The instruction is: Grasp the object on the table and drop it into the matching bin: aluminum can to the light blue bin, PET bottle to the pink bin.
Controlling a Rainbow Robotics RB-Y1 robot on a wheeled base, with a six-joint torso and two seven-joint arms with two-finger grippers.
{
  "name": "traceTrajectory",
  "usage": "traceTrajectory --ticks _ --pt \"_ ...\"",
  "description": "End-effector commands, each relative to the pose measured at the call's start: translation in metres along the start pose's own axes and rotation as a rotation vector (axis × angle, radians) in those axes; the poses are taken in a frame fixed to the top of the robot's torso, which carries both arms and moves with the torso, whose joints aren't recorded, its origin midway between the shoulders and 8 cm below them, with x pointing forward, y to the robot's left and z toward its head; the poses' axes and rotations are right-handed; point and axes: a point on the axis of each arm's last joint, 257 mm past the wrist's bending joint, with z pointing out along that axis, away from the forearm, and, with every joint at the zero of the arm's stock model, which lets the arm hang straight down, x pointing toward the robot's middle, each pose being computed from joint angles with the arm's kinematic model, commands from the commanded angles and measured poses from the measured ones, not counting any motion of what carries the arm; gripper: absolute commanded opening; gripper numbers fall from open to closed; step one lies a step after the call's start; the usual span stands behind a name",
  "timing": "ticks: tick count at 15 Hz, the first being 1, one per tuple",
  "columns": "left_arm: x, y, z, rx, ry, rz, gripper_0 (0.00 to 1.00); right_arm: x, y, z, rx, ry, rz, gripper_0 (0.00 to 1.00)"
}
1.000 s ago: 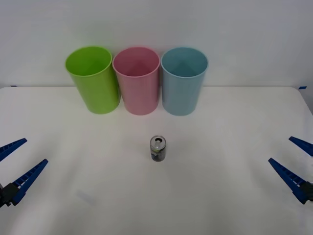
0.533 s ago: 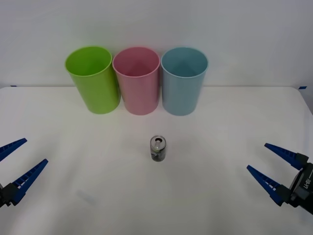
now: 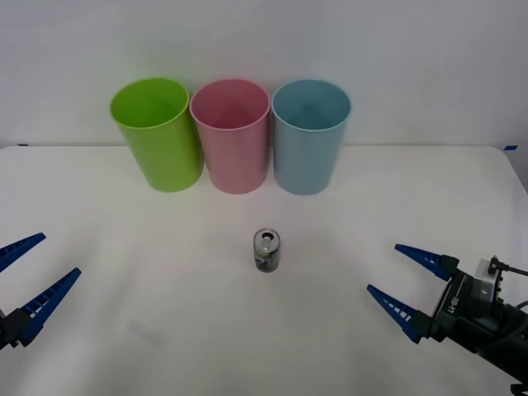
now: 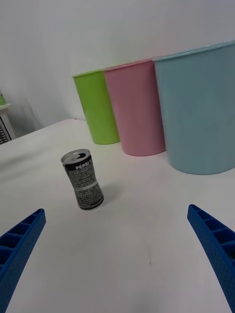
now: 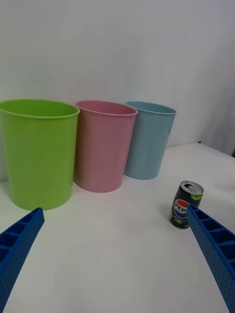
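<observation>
Black can (image 3: 266, 250) stood ungrasped on the worktop (image 3: 165, 247); right claw (image 3: 398, 280), spread wide, needed to reach and close.

You have one small black aluminum can (image 3: 266, 250), three tall round plastic bins, lime green (image 3: 157, 134), pink (image 3: 232, 136) and light blue (image 3: 309, 137), and one white table (image 3: 124, 247).

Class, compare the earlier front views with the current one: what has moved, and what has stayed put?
The right hand has come in from the table's right edge toward the can, fingers open and holding nothing. The left hand, the can and the three bins have stayed where they were.
</observation>
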Motion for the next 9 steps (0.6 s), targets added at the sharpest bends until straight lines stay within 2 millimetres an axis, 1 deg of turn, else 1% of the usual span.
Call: traceTrajectory --ticks 1,3,4,9 --pt "0.0 0.0 0.0 0.0 0.0 0.0 1.0 0.01 0.002 0.027 0.005 0.008 -0.049 1.0" --pt "0.0 0.0 0.0 0.0 0.0 0.0 1.0 0.016 0.006 0.047 0.009 0.018 -0.086 1.0" --pt "0.0 0.0 0.0 0.0 0.0 0.0 1.0 0.02 0.009 0.06 0.014 0.025 -0.096 1.0" --pt "0.0 0.0 0.0 0.0 0.0 0.0 1.0 0.032 0.024 0.1 0.011 0.051 -0.091 1.0"
